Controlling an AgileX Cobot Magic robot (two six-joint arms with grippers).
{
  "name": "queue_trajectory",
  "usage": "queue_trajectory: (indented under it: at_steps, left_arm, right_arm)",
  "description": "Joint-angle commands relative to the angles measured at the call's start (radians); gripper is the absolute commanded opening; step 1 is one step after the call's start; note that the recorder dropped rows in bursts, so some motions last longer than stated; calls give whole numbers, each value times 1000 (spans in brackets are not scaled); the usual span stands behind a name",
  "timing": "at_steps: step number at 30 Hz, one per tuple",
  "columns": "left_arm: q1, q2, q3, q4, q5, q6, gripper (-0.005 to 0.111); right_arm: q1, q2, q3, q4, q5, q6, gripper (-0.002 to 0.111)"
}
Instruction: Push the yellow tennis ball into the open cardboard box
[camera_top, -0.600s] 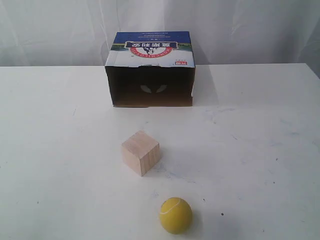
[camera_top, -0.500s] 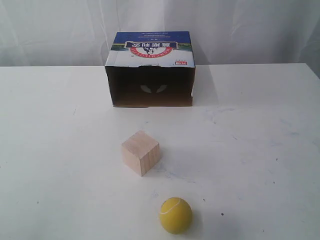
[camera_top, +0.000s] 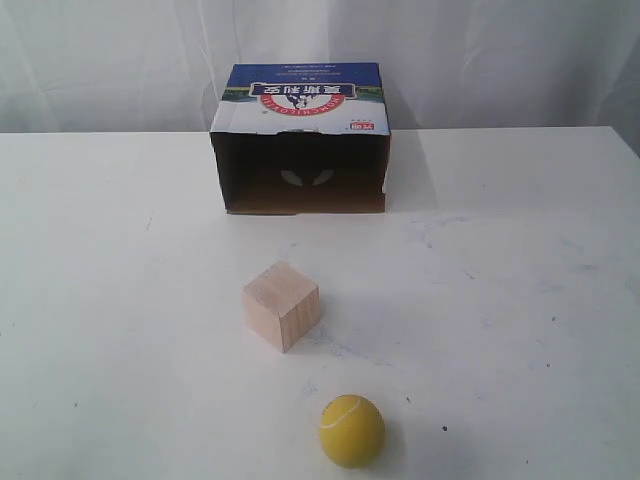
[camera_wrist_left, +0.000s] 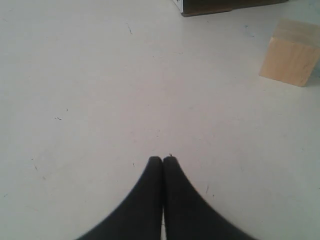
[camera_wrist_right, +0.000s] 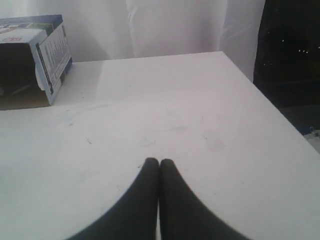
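The yellow tennis ball (camera_top: 351, 430) rests on the white table near its front edge. Far behind it stands the open cardboard box (camera_top: 300, 140), its dark opening facing the ball and its printed panel on top. The box also shows in the right wrist view (camera_wrist_right: 30, 60), and one corner of it shows in the left wrist view (camera_wrist_left: 205, 6). My left gripper (camera_wrist_left: 162, 159) is shut over bare table, fingertips together. My right gripper (camera_wrist_right: 159, 161) is shut as well, holding nothing. Neither gripper appears in the exterior view, and neither wrist view shows the ball.
A pale wooden cube (camera_top: 281, 304) sits between ball and box, slightly left of the ball; it also shows in the left wrist view (camera_wrist_left: 291, 60). The table's right edge (camera_wrist_right: 280, 112) drops off beside a dark area. A white curtain hangs behind the table.
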Motion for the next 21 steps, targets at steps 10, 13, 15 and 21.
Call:
queue_trajectory:
  at_steps: [10, 13, 15, 21]
  left_arm:
    - [-8, -5, 3, -16, -3, -6, 0]
    - [-8, -5, 3, -16, -3, -6, 0]
    - [-8, -5, 3, -16, -3, -6, 0]
    - [-8, -5, 3, -16, -3, -6, 0]
  right_arm:
    - [6, -5, -1, 484, -540, 387, 0]
    - [6, -5, -1, 484, -640, 433, 0]
    - [6, -5, -1, 484, -773, 435, 0]
    - [6, 31, -144, 392, -909, 842, 0]
